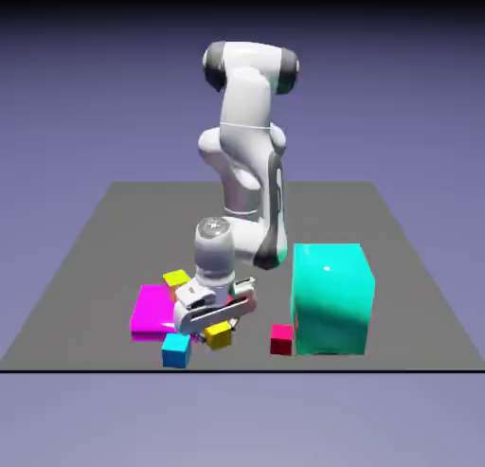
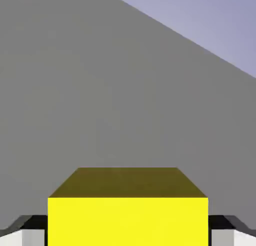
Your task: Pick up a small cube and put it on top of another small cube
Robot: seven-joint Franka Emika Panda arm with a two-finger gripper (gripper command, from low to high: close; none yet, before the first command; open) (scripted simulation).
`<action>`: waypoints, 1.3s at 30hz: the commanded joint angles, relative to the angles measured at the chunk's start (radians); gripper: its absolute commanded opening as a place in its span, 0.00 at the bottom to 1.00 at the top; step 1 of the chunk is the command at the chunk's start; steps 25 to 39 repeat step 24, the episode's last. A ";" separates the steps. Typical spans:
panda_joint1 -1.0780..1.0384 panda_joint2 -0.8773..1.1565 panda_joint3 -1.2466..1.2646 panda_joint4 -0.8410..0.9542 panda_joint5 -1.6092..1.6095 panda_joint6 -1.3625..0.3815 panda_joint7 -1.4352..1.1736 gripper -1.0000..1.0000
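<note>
The small plain yellow cube [image 1: 219, 335] should handle as a light, stiff block, likely hard plastic or painted wood, with little give under pressure and nothing fragile about it; its smooth faces could let it slip or turn if it were pinched off-centre. The best hold is across two opposite upright faces, level and near mid-height, leaving its underside free to settle on another cube. The two-finger gripper [image 1: 218, 330] has just that hold: in the hand view its dark pads lie flush against the cube's two sides, so I judge it clamped on the cube. The cube sits low beneath the white hand, towards six o'clock on the dark table [image 1: 322, 209] in the exterior view; whether it touches the tabletop I cannot tell. From it, the small cyan cube [image 1: 176, 350] lies between eight and nine o'clock, the small red cube [image 1: 281, 340] at three, and the flat magenta slab [image 1: 150, 312] towards ten. In looks, the cube is sharp-edged, flat-faced and unmarked, one face bright lemon yellow and the adjoining one a shaded olive in the hand view, and it seems much the same size as the red one.
</note>
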 commanded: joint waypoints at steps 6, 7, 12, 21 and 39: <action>0.089 -0.112 -0.170 0.052 -0.102 -0.174 0.113 0.00; 0.085 -0.103 -0.191 0.088 -0.099 -0.206 0.126 0.00; 0.070 -0.070 -0.274 0.233 -0.086 -0.334 0.176 0.00; 0.019 0.021 -0.207 0.242 -0.007 -0.262 0.121 1.00; 0.070 -0.070 -0.274 0.233 -0.086 -0.334 0.176 1.00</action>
